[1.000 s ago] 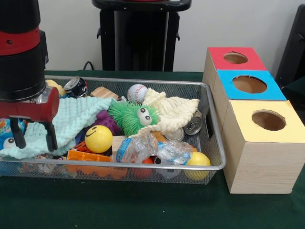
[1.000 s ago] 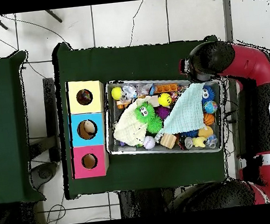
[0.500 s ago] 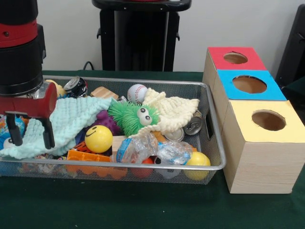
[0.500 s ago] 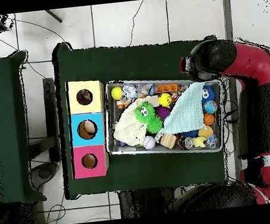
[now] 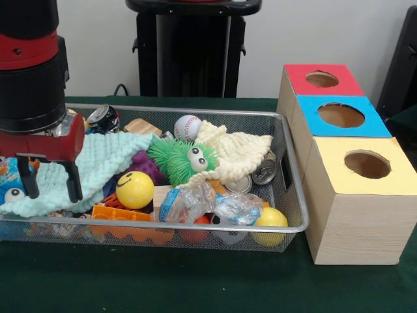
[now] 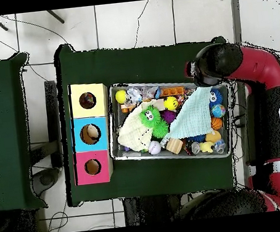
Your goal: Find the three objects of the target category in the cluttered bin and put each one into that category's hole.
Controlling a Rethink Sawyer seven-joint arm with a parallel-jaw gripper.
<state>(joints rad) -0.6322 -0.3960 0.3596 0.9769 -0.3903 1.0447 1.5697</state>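
a wide shallow silver wire-mesh bin (image 5: 287,169) sits on a dark green tabletop (image 5: 195,280), crammed w/ toys. the red and black robot gripper (image 5: 49,185) hangs over the bin's left end in the front view. its two black fingers (image 5: 73,182) point down, spread apart w/ a clear gap between them, nothing held. the tips sit in front of a pale mint knitted cloth (image 5: 98,163); can't tell if they touch it.

beside the cloth, towards the bin's middle: a yellow smiley ball (image 5: 135,189), a fuzzy green toy w/ googly eyes (image 5: 182,158), a cream knitted cloth (image 5: 238,153), a white baseball (image 5: 187,127). near the front rim lie a crumpled clear plastic bottle (image 5: 205,205), an orange plastic piece (image 5: 120,214), and a plain yellow ball (image 5: 270,218) in the front right corner.

just right of the bin stand three pale wood-grain boxes in a row, touching each other. the nearest has a yellow top w/ a round hole (image 5: 367,164). behind it come a blue-topped box (image 5: 342,116), then a red-topped box (image 5: 322,79). the gripper is well apart from the yellow hole, at the bin's opposite end.
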